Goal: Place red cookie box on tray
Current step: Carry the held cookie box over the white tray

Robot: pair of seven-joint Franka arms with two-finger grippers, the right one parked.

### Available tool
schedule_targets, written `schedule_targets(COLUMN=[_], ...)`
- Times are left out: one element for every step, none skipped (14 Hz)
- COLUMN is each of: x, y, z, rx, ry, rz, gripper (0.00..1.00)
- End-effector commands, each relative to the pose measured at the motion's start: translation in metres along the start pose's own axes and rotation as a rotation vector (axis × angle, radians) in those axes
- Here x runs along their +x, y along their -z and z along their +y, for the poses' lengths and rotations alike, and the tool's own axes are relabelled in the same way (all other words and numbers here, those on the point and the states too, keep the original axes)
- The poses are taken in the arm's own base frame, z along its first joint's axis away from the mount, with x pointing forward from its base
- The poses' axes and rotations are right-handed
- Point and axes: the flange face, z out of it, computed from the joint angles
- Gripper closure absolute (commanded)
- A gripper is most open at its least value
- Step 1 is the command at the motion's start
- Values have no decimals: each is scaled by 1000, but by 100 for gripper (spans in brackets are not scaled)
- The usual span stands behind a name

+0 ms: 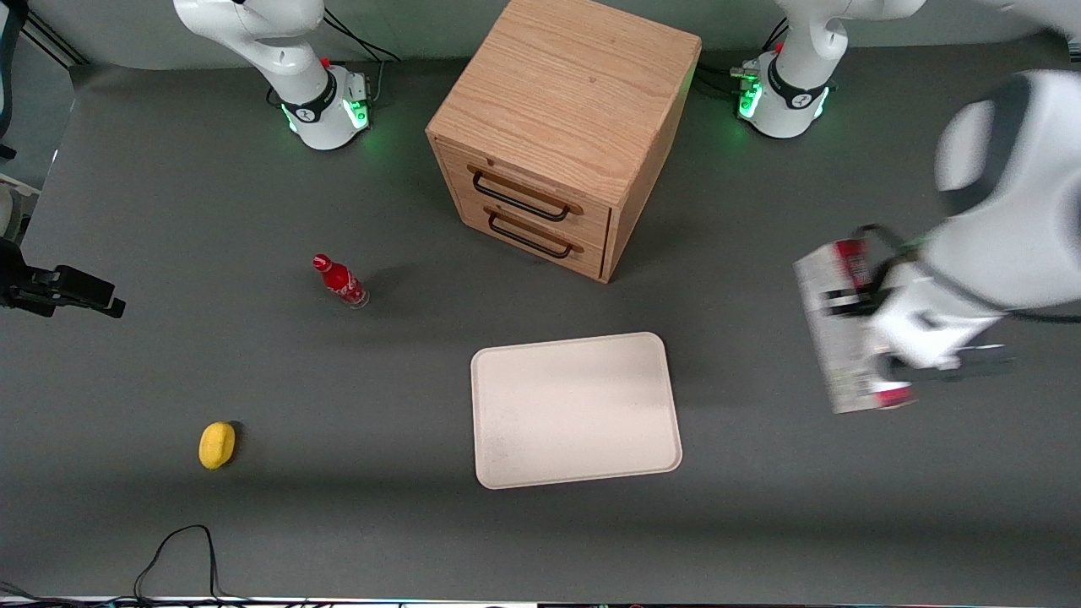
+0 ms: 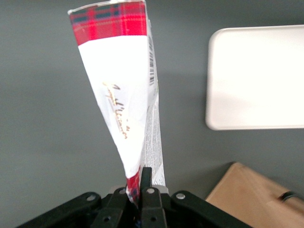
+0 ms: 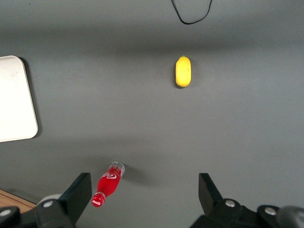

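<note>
Toward the working arm's end of the surface (image 1: 253,169), the end effector (image 1: 878,338) hangs above it, its fingers (image 2: 146,183) closed on one end of the box (image 1: 836,338); the box is lifted clear, its tartan-red end pointing away from the wrist; the tray (image 1: 577,409) lies flat, well apart from the box, in front of the cabinet (image 1: 562,127); a bottle (image 1: 339,281) and a lemon (image 1: 217,445) lie toward the parked arm's end.

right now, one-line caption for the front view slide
Left end effector shut on the long red-edged cookie box, held toward the working arm's end, apart from the bare cream-white rectangular tray.
</note>
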Motion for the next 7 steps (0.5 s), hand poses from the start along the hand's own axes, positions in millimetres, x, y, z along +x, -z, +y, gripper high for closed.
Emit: schedule_targets(x=[20, 25, 25, 29, 35, 40, 42], y=[-42, -60, -75, -92, -108, -125, -140], z=[69, 90, 107, 115, 117, 119, 123], rx=[-50, -65, -73, -69, -66, -58, -50], ry=[-16, -6, -15, -24, -27, -28, -31], rz=[-5, 4, 15, 16, 7, 8, 21], gripper=[100, 100, 100, 100, 100, 100, 100])
